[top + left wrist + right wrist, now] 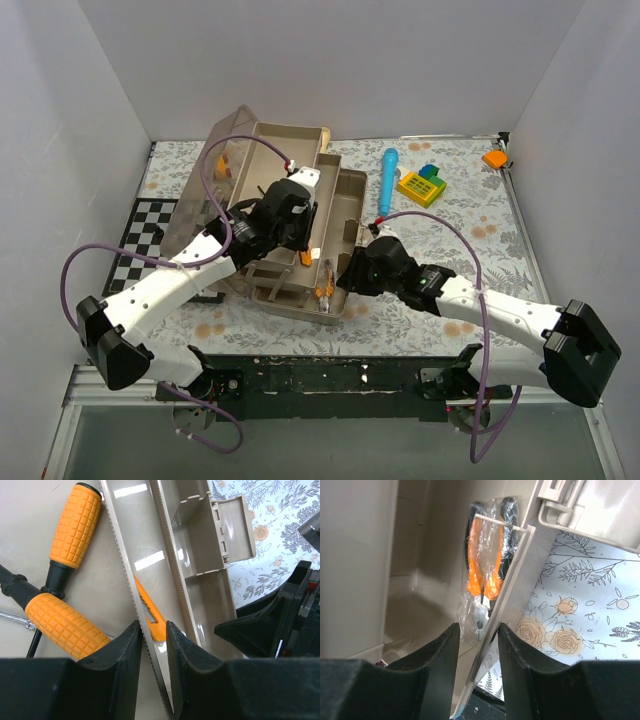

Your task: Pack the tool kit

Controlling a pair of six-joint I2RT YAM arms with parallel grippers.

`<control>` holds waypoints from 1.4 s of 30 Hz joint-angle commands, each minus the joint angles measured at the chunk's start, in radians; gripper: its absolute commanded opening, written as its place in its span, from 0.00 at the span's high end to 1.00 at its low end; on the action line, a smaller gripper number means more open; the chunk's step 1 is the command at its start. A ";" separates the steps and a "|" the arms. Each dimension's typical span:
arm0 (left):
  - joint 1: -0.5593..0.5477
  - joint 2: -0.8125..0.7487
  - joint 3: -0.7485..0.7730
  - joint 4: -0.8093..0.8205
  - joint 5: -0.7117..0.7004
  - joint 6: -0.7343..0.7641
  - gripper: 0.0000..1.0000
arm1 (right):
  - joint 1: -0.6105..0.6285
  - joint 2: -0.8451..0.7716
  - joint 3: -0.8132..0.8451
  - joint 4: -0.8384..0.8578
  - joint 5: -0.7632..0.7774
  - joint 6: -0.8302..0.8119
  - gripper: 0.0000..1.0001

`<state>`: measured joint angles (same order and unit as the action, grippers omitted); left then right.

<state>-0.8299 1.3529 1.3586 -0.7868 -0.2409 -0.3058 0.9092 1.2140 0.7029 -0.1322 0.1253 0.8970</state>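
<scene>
Only wrist views show left fingers (pixel 133 641) and right fingers (pixel 452 645) narrowly parted astride tray walls (pixel 131 575), grip unclear

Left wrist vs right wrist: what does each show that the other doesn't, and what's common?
Left wrist only: two orange-handled screwdrivers lying at an angle to each other in a tray, plus a small orange piece just past its edge. Right wrist only: bagged pliers with orange-and-black handles. Both: a tan tray wall running between the fingers of the left gripper and right gripper, and the floral tablecloth.
</scene>
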 commanded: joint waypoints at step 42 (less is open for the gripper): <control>-0.471 0.356 0.565 0.233 0.173 0.183 0.08 | 0.002 -0.918 0.148 -0.716 0.738 -0.096 0.38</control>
<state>-1.3090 1.7443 1.8915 -0.6006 -0.1287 -0.1661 0.9054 0.2691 0.8127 -0.7715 0.8028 0.8337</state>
